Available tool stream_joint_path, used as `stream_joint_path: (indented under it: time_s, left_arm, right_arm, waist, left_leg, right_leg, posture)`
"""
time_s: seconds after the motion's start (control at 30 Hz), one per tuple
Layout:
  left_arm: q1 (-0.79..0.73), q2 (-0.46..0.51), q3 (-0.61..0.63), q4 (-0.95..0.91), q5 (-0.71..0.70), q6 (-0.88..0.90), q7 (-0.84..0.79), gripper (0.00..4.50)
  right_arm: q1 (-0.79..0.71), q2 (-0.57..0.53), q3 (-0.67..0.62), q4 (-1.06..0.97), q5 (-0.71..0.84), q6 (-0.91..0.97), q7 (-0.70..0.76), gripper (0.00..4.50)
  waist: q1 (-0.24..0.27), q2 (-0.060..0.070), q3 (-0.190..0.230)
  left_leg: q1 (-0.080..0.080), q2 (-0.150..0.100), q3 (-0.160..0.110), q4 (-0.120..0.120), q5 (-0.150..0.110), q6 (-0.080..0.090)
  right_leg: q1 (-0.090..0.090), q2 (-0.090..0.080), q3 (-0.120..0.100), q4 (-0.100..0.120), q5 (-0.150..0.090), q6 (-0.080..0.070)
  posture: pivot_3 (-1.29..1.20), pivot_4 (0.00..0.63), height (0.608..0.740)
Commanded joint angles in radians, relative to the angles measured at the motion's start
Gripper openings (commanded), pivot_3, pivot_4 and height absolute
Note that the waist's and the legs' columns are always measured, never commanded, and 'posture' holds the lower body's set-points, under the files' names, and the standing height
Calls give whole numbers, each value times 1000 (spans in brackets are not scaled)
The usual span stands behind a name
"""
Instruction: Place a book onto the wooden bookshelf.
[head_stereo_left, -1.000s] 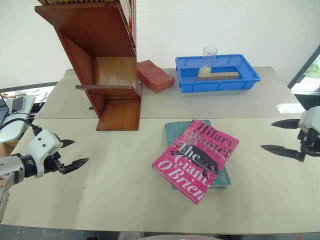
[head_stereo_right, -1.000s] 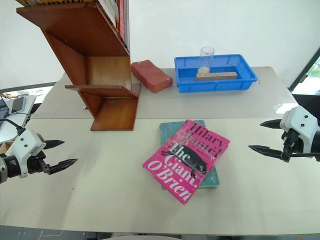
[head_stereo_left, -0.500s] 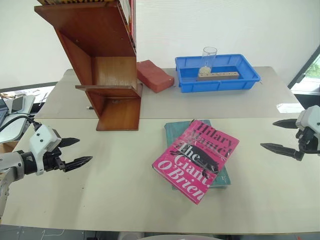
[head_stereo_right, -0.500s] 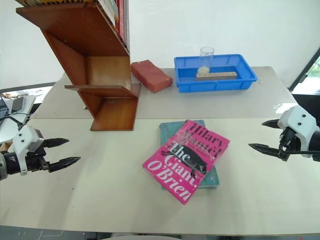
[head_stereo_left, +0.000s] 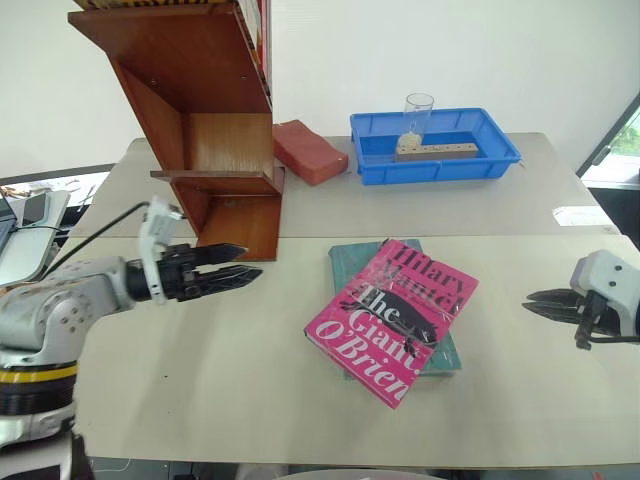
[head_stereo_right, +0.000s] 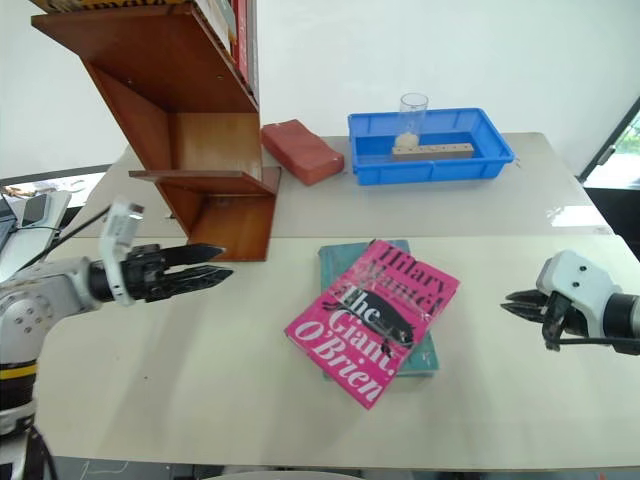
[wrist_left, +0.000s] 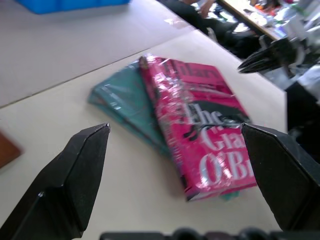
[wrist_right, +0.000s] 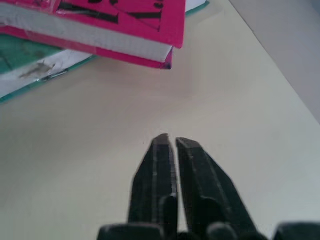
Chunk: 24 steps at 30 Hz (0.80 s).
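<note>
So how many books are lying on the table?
2. The pink book lies on the table in front of the robot, resting askew on a teal book beneath it. More books stand on the wooden bookshelf, at the picture's top edge, too cut off to count.

A lab: pale tables (head_stereo_left: 520, 400), bare white wall (head_stereo_left: 480, 50), cluttered desk (head_stereo_left: 25, 205) aside.

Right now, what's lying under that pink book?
A teal book lies flat under the pink book, its edges poking out. The pink cover hides most of it, so its title can't be seen.
</note>
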Motion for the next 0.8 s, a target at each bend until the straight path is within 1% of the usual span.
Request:
stream_joint_path:
  time_s: [0.03,0.27,0.37,0.5,0.6,0.8]
  left_arm:
    - [-63,-69,-56,84,-15,47,5,4500]
    - [-151,-196,-164,349,74,31,-26,4500]
    - [-172,-236,-175,425,103,24,-37,4500]
    - [-165,-287,-187,451,116,44,-31,4500]
    - [-152,-326,-170,454,112,69,-9,4500]
    - [-94,-392,-148,389,94,95,48,4500]
  right_arm:
    - [-18,19,28,-64,-20,-3,-40,45]
    - [-118,62,167,-35,-83,-27,-85,45]
    - [-165,88,215,-13,-100,-44,-95,45]
    - [-242,136,290,20,-127,-73,-101,45]
    - [-282,158,334,52,-148,-104,-96,45]
    - [-404,225,413,119,-171,-140,-93,45]
  waist:
    - [-3,0,0]
    - [-2,0,0]
    - [-2,-1,0]
    - [-2,-1,0]
    - [1,0,0]
    - [-2,0,0]
  left_leg:
    - [0,0,0,0,0,0]
    - [0,-1,-2,1,0,0]
    - [0,-1,-3,1,0,0]
    - [0,-2,-4,1,0,0]
    - [0,-2,-5,1,0,0]
    - [2,-2,-6,1,0,-1]
  right_leg:
    - [0,0,0,0,0,0]
    - [2,0,0,-1,0,0]
    - [2,0,0,-1,1,0]
    - [3,0,-1,-3,2,-2]
    - [4,0,-1,-3,2,-1]
    - [8,0,-1,-5,3,-1]
  posture:
    - [0,150,649]
    - [0,150,649]
    - [0,150,649]
    - [0,150,649]
    - [0,150,649]
    - [0,150,649]
